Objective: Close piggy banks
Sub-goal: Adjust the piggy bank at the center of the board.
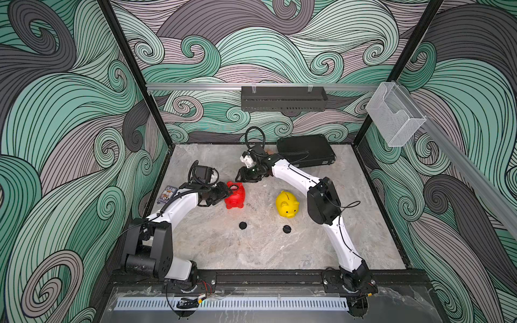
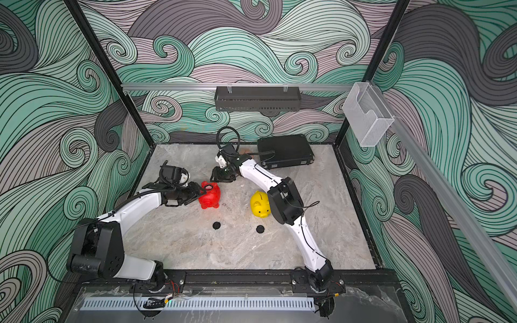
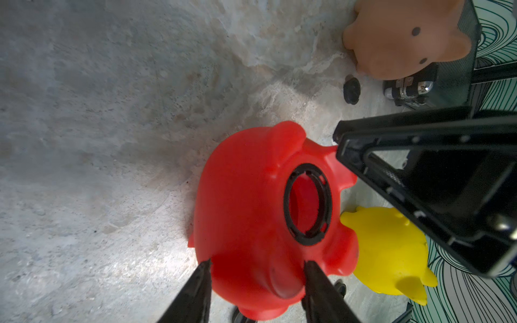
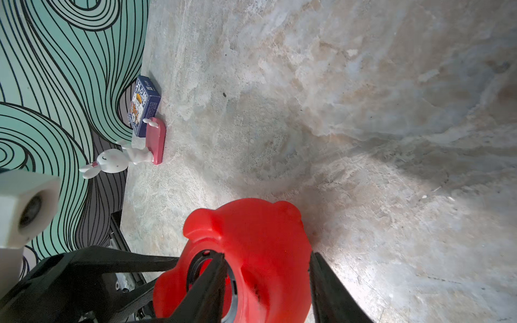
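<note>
The red piggy bank [image 1: 235,196] lies on its side at the table's middle, its round belly hole [image 3: 307,204] uncovered and ringed in black. My left gripper [image 3: 257,263] reaches in from the left, and both fingers are part open over the pig's near end. My right gripper [image 4: 267,256] hovers at the pig's far side with jaws apart; one finger crosses the hole and the other stands beside the body, and contact is unclear. The yellow piggy bank [image 1: 287,204] stands upright to the right. The peach-pink piggy bank [image 3: 402,36] sits at the back beside the black case, mostly hidden in both top views.
Two black round plugs [image 1: 242,225] [image 1: 286,229] lie in front of the pigs, and another plug [image 3: 351,91] lies by the peach pig. A black case [image 1: 306,151] sits at the back right. A card box [image 1: 167,193] and a white rabbit figure [image 4: 112,163] stand along the left wall.
</note>
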{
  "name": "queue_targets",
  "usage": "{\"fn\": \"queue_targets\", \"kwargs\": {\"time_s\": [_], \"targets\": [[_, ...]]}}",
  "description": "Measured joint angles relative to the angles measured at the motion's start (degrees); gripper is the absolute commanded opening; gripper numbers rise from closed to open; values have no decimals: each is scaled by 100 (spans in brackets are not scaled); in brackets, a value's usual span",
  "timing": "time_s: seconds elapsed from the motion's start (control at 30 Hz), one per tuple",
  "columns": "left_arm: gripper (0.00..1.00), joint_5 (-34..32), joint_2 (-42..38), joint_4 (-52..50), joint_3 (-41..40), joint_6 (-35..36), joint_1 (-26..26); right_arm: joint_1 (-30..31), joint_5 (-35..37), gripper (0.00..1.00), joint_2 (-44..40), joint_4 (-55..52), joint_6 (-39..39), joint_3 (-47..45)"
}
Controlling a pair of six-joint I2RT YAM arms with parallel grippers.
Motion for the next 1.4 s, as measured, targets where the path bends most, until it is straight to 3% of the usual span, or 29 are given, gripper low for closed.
{"fn": "queue_targets", "kwargs": {"time_s": [0.87,1.13,1.4], "targets": [[48,-542,254,-20,304,83,-15,15,48,48,-761,-2,-155,-1130],[51,-485,118,-83,278,83,-52,20,11,54,-909,57,-184,-1182],[55,-485,-479,-149,46,83,-138,20,4,53,-850,179,-116,-706]]}}
